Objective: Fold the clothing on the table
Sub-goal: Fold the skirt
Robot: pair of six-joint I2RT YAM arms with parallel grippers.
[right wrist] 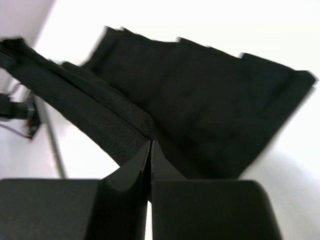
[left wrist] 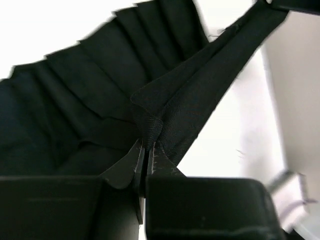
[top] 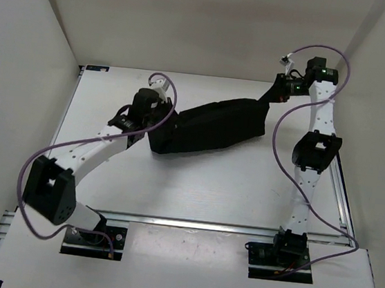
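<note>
The clothing [top: 211, 129] is stretched over the bench [top: 207, 194] between the tools, one end being clamped in the closed left tool [left wrist: 146, 146] and the opposite end being pinched in the closed right tool [right wrist: 151, 142], with pleats spread beyond each.

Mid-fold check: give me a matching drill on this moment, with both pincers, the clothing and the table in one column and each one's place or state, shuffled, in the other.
Things:
1. left pincer
2. right pincer
3. clothing
4. table

Places or states:
A. white, lying bare around the garment
B. shut on the garment's far right end
C. shut on the garment's near left end
D. black, strung between the two pincers

Pairs: 1-C, 2-B, 3-D, 4-A
</note>
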